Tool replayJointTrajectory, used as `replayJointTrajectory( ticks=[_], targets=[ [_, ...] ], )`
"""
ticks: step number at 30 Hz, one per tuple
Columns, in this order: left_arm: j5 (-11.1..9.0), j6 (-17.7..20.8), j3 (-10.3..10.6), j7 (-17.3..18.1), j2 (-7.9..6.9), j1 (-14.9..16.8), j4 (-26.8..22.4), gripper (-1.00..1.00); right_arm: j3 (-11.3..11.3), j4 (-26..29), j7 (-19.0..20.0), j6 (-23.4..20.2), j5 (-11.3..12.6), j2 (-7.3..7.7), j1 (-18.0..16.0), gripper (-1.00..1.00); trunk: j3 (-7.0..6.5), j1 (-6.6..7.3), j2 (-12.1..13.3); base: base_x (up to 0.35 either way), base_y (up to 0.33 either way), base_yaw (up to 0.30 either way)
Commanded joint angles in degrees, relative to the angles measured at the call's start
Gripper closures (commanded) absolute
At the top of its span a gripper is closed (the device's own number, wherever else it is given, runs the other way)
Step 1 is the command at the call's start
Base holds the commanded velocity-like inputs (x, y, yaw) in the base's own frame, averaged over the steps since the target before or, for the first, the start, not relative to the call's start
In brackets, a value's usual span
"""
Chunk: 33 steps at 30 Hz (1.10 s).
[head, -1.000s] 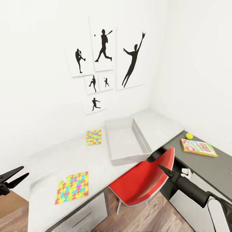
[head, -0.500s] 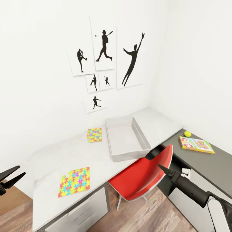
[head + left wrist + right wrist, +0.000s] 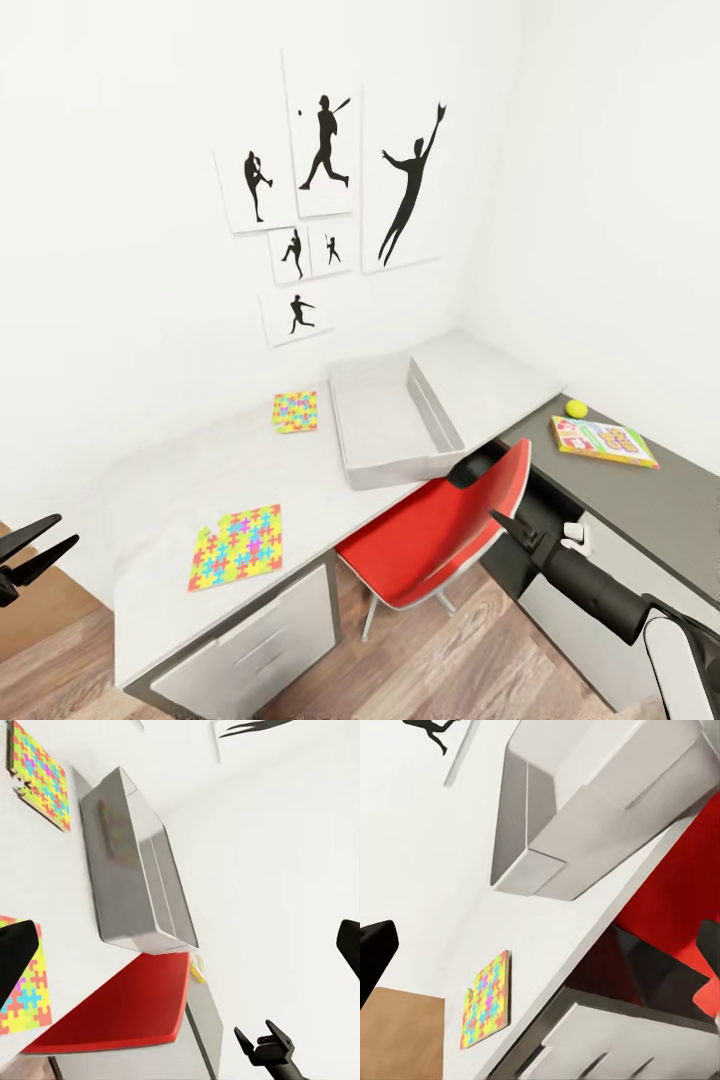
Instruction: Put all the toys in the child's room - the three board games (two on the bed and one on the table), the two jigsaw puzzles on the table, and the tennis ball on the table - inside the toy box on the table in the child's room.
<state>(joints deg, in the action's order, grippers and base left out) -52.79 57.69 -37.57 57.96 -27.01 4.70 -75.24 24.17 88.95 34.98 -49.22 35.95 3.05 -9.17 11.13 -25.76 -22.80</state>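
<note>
Matt greys, glossy red, printed card and wood grain.
The table (image 3: 180, 470) has a pale, matt, faintly speckled top, with smooth white drawer fronts (image 3: 250, 650) below. The toy box (image 3: 385, 470) at centre looks like plain matt grey plastic. The chair (image 3: 440, 540) shell is smooth red plastic with a soft sheen. The jigsaw puzzles (image 3: 237, 547) and the board game (image 3: 600, 441) at right show flat, bright print. The floor (image 3: 440, 670) along the bottom is brown wood plank with visible grain. The walls (image 3: 120, 250) are plain matt white.
</note>
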Motion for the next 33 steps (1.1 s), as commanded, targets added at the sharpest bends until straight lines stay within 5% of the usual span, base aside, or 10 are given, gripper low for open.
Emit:
replayJointTrajectory(
  ticks=[1,22,33],
  targets=[
    [0.1,0.2,0.0,0.2,-0.03,0.1,0.0,-1.00,0.1,0.0,0.2,-0.3,0.0,-0.03,-0.1,-1.00,0.11,-0.02,-0.1,-0.110,0.000,0.000],
    [0.3,0.1,-0.1,4.3,-0.05,0.0,0.1,-1.00,0.1,0.0,0.2,-0.3,-0.1,-0.06,-0.1,-1.00,0.11,-0.02,-0.1,-0.100,-0.039,-0.003],
    [0.3,0.1,-0.1,4.4,-0.01,0.0,0.1,-1.00,0.1,0.0,0.2,-0.3,-0.2,-0.06,-0.1,-1.00,-0.10,-0.02,-0.1,-0.037,-0.036,-0.213]
  ],
)
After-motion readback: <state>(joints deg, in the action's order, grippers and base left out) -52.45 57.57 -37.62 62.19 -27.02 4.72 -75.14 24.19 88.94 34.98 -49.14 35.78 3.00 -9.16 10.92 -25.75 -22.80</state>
